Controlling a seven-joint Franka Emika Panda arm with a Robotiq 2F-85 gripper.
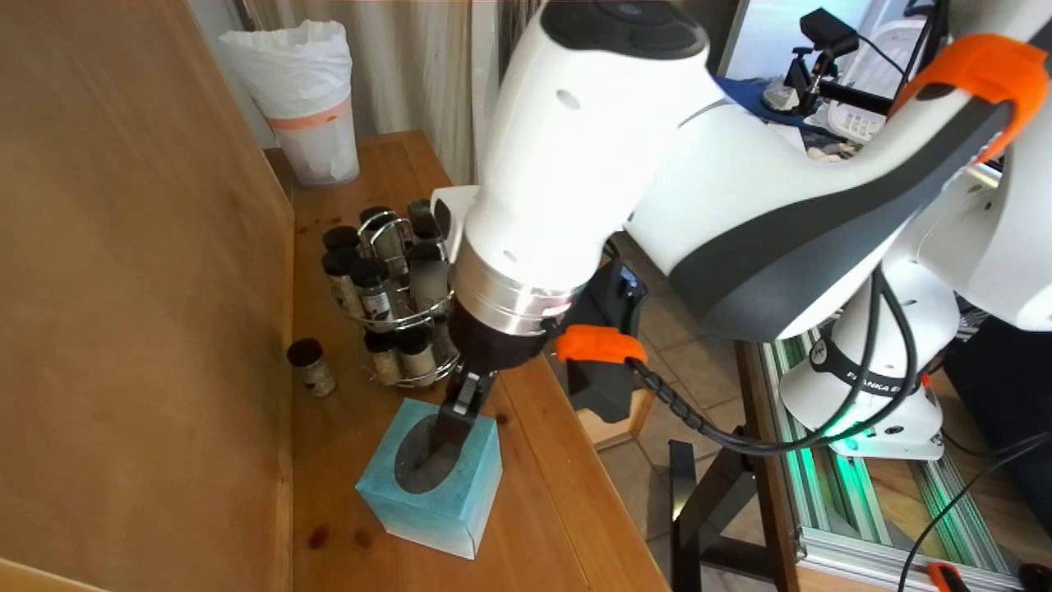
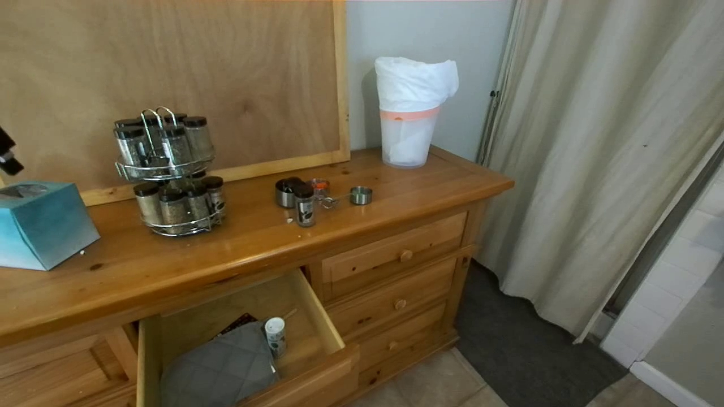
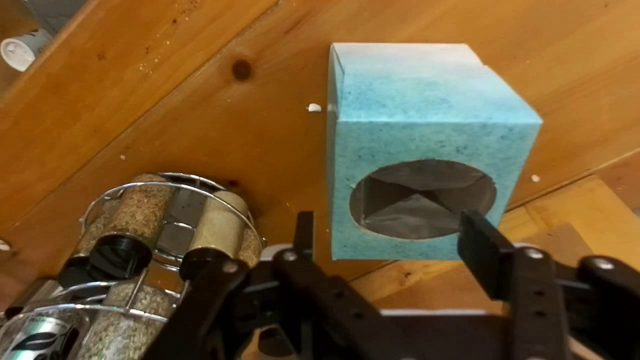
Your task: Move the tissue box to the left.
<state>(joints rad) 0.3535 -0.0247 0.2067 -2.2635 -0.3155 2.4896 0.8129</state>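
The tissue box (image 1: 431, 526) is light teal-blue with an oval opening in its top. It stands on the wooden dresser top, and shows at the left edge of an exterior view (image 2: 62, 226). In the wrist view the box (image 3: 425, 95) lies ahead of the jaws, its opening in sight and grey inside. My gripper (image 3: 386, 222) is open and empty, its fingers wide apart. In an exterior view the gripper (image 1: 454, 423) overlaps the opening in the picture. In an exterior view a black fingertip (image 2: 10, 161) shows a little above the box top, apart from it.
A wire spice rack (image 1: 403, 316) of dark-lidded jars stands close beside the box. A loose jar (image 1: 314, 374) stands near the upright wooden panel (image 1: 148, 288). The bin with white bag (image 2: 410, 135) and metal cups (image 2: 361, 195) stand farther along. A drawer (image 2: 317, 322) is open below.
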